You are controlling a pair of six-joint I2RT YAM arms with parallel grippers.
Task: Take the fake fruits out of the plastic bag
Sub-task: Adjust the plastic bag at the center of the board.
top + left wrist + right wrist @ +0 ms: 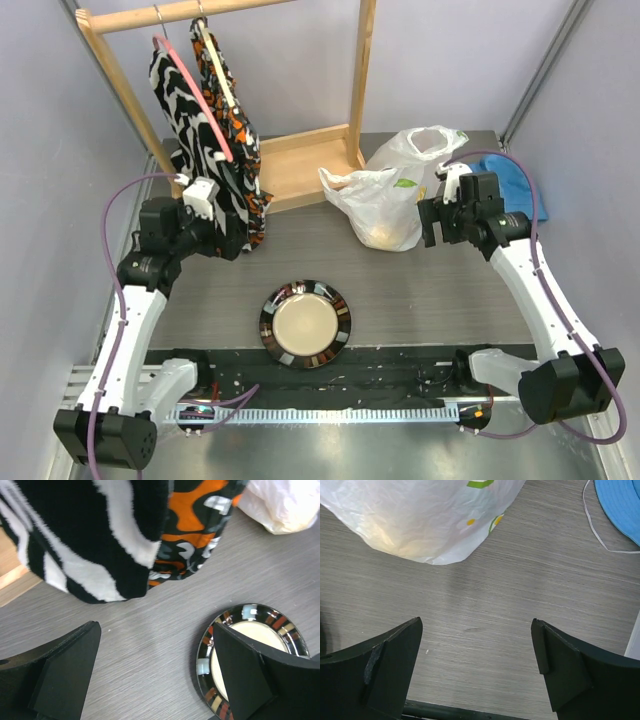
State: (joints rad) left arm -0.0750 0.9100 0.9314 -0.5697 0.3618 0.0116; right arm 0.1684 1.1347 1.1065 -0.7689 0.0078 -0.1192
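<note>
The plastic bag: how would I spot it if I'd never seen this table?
Look to the back of the grey table, just right of the wooden clothes rack. The plastic bag sits there, crinkly, translucent white with a green mark, unlike the flat blue hat beside it.
</note>
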